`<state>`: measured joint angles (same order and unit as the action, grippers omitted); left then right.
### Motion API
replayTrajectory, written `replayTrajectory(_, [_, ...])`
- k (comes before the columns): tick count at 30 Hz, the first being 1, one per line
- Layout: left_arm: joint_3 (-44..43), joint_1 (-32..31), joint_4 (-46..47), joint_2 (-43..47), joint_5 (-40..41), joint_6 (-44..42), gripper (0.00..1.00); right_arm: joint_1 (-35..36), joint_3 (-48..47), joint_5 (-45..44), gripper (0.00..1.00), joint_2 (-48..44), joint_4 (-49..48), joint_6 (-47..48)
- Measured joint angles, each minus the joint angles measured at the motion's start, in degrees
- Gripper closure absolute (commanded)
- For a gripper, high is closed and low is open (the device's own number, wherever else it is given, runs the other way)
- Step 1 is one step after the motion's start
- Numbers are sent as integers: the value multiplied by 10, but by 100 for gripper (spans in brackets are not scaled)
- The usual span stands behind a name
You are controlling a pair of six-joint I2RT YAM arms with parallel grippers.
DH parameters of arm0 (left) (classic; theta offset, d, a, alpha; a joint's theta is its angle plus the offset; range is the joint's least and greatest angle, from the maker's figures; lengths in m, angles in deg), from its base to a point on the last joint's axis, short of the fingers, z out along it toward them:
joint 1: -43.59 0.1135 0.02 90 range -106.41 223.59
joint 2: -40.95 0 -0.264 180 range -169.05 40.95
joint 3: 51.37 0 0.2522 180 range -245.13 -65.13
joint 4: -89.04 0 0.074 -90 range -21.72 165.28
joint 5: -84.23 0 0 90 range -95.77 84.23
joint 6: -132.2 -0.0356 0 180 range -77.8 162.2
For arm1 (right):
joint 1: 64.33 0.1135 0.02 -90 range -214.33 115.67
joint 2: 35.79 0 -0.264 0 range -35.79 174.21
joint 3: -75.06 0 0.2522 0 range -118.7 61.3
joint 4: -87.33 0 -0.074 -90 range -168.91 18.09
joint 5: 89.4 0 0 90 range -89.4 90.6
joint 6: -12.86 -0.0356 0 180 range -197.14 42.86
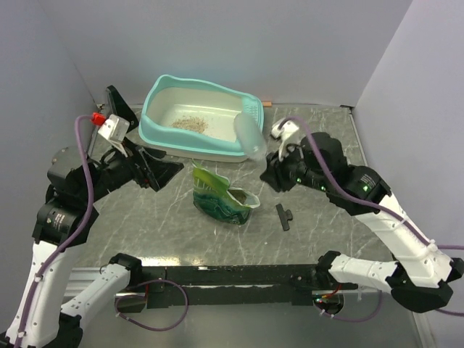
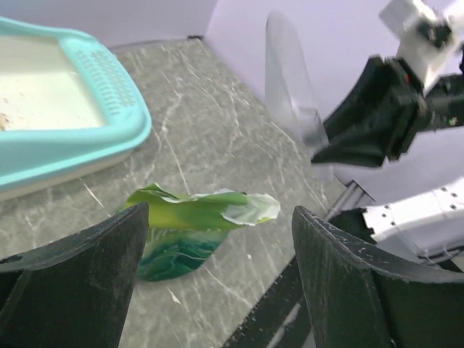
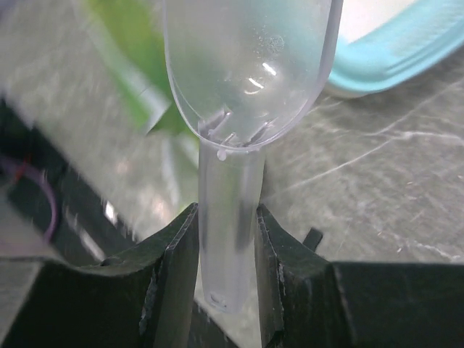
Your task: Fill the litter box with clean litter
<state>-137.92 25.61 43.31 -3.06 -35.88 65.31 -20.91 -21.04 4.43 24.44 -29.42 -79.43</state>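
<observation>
Between the fingers of my right pincer [image 3: 225, 250] the handle of a clear plastic scoop [image 3: 250, 80] is clamped, its bowl pointing away from me. My left pincer [image 2: 217, 250] stands wide apart and holds nothing, above the grey worktop [image 2: 217, 130]. Just beyond it is a green pouch [image 2: 192, 225]. Farther back, near the wall, sits the litter box [image 1: 156, 134], with a small patch of clean litter [image 1: 191, 123] on its floor. The scoop bowl is by its near right corner.

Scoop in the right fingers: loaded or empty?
Empty. The scoop is see-through, and nothing lies in its bowl.
</observation>
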Motion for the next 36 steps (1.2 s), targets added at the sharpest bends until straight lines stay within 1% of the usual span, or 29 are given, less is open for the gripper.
replayTrajectory(4, [-32,0,-40,-31,-23,1,16,98,-36,-15,100,24,86,33])
replayTrajectory(7, [-35,0,-66,-54,-36,1,16,141,-45,-26,100,43,127,47])
replayTrajectory(11, [-24,0,-84,-74,-59,2,16,166,-53,-40,100,58,167,60])
replayTrajectory(14, [-11,0,-89,-76,-87,7,16,186,-77,-51,100,74,188,67])
replayTrajectory(19, [9,0,-84,-76,-141,28,16,213,-117,-53,100,101,198,82])
replayTrajectory(25, [16,0,-83,-76,-173,38,17,224,-148,-56,100,136,206,95])
replayTrajectory(32, [30,0,-82,-75,-191,41,24,246,-171,-57,100,172,205,101])
replayTrajectory(35, [32,0,-87,-75,-195,37,31,251,-176,-58,100,180,207,103])
replayTrajectory(36, [31,0,-88,-76,-196,35,38,254,-179,-58,100,184,207,103])
